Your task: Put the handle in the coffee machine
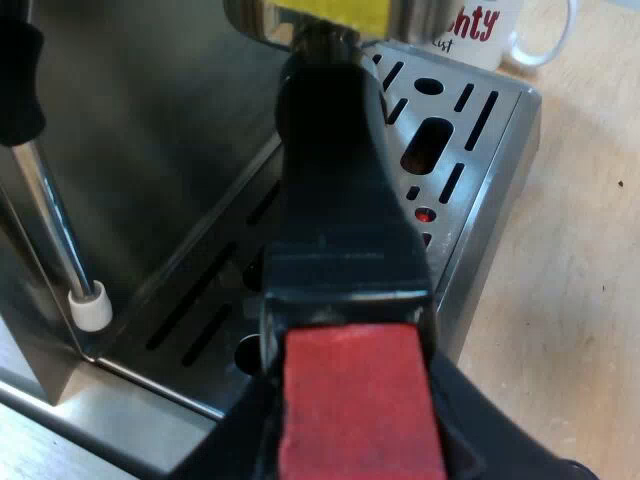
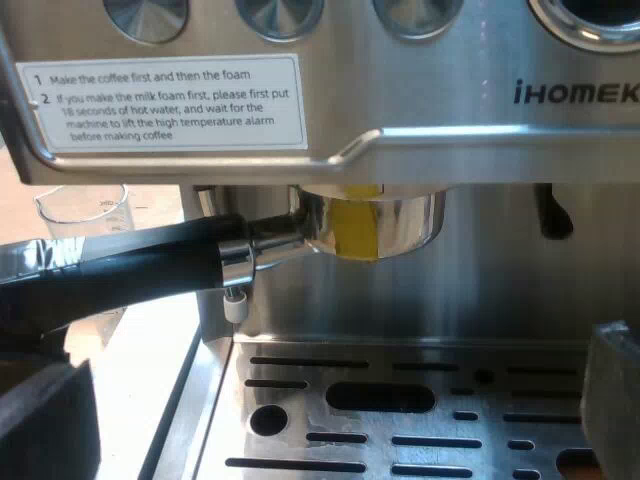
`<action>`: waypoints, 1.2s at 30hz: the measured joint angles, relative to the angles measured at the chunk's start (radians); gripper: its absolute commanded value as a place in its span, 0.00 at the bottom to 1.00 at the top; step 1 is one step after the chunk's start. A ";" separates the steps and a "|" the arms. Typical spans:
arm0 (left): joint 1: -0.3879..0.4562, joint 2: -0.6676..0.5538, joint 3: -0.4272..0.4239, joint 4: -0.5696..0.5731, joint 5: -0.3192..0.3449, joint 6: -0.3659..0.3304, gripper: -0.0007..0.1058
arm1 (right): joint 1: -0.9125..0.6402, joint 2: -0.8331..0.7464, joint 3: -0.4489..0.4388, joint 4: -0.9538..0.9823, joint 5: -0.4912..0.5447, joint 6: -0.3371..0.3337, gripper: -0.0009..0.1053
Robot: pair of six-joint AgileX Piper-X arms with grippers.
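Note:
The metal holder (image 2: pixel 375 225), marked with yellow tape, sits up under the espresso machine's (image 2: pixel 420 110) brewing head. Its dark handle (image 2: pixel 140 265) sticks out sideways over the drip tray (image 2: pixel 400 400). In the left wrist view the handle (image 1: pixel 340 180) runs from the head toward me and ends in red (image 1: pixel 355 400). My left gripper (image 1: pixel 360 425) is shut on that red end, one black finger (image 1: pixel 230 445) on each side. My right gripper (image 2: pixel 330 430) hangs open in front of the machine, above the drip tray, holding nothing.
A steam wand (image 1: pixel 60 240) with a white tip hangs beside the handle over the slotted drip tray (image 1: pixel 470 130). A white mug (image 1: pixel 500 30) with red lettering stands beyond the tray. A measuring glass (image 2: pixel 85 210) stands beside the machine, behind the handle.

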 measured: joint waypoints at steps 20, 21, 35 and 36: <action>0.002 0.000 0.003 -0.062 0.007 0.115 0.01 | 0.000 0.000 0.000 0.005 0.000 0.000 0.97; 0.002 0.003 0.003 -0.065 0.008 0.115 0.01 | 0.000 0.000 0.000 0.005 0.000 0.000 0.97; 0.002 0.003 0.009 -0.077 0.004 0.115 0.01 | 0.000 0.000 0.000 0.005 0.000 0.000 0.97; 0.002 0.003 0.009 -0.077 0.002 0.116 0.01 | 0.000 0.000 0.000 0.005 0.000 0.000 0.97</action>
